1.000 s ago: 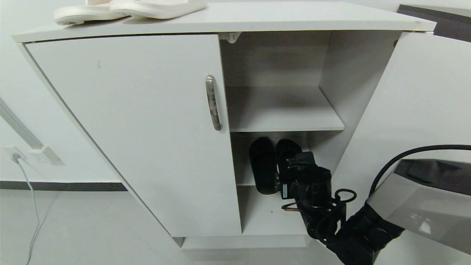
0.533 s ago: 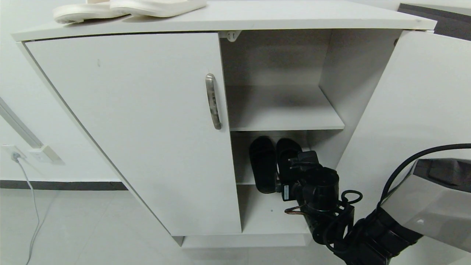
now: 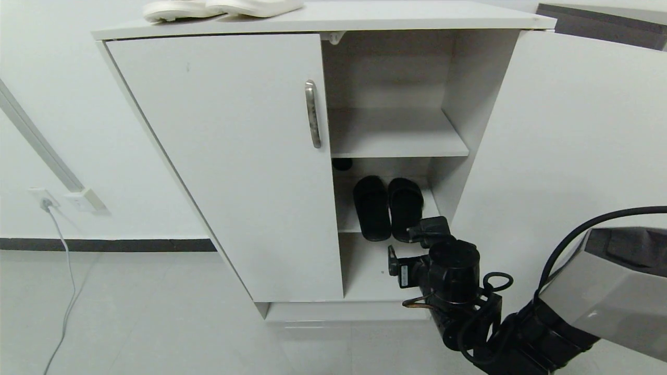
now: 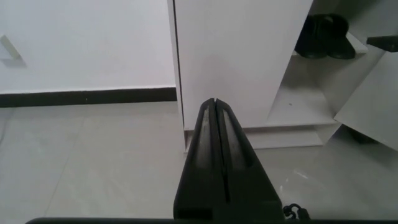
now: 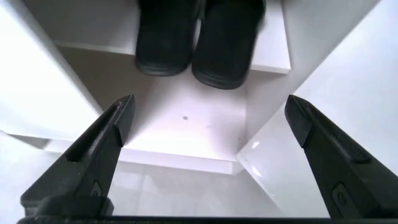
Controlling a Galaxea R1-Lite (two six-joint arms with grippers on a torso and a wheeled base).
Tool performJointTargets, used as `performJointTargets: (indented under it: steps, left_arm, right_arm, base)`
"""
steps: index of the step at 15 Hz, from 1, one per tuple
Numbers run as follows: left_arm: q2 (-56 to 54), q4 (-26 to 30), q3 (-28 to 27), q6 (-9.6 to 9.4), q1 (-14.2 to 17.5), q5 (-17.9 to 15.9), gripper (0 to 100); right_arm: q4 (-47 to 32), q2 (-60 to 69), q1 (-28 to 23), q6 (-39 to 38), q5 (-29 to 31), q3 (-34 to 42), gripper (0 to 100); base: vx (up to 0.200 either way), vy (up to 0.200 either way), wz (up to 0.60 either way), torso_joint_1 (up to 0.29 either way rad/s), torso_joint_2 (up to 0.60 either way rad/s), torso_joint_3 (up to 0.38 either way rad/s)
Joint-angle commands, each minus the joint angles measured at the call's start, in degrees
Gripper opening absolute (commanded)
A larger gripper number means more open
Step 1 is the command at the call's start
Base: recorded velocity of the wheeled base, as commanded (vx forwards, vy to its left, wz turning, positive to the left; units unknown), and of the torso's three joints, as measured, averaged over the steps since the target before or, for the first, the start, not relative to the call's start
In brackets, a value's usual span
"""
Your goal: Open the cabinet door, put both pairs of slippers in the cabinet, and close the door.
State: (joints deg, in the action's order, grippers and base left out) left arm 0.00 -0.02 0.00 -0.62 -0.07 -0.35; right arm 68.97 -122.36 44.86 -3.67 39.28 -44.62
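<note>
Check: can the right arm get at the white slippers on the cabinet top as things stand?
Probably yes, after a climb. The right tool hangs open and empty, low by the black slippers' shelf; the white slippers lie uncovered on the cabinet top, above the shut left door.

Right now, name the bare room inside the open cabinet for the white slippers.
The upper shelf is bare, from the closed left door to the right wall. The bottom shelf is bare too, though the open right pincer hangs before it. The black slippers crowd the middle shelf.

Black slippers (image 3: 388,208) on cabinet shelf (image 3: 345,214) (white pair (image 3: 224,7) atop)
</note>
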Motion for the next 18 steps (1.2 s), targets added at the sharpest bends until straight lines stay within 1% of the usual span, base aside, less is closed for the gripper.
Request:
performJointTargets:
  steps: [1,13,18]
  left_arm:
    - [0.1,0.0,0.0,0.01,0.0,0.0,0]
    - [0.1,0.0,0.0,0.01,0.0,0.0,0]
    - [0.1,0.0,0.0,0.01,0.0,0.0,0]
  right_arm:
    - [-0.1,-0.3,-0.1,0.0,0.0,0.3,100]
    - [0.9,0.0,-0.2,0.4,0.0,0.8,100]
    - [0.9,-0.2,-0.2,0.4,0.0,0.9,100]
  base:
    - [0.0,0.0,0.0,0.0,0.0,0.0]
    - [0.0,0.0,0.0,0.0,0.0,0.0]
    - [0.0,0.0,0.0,0.003,0.0,0.163]
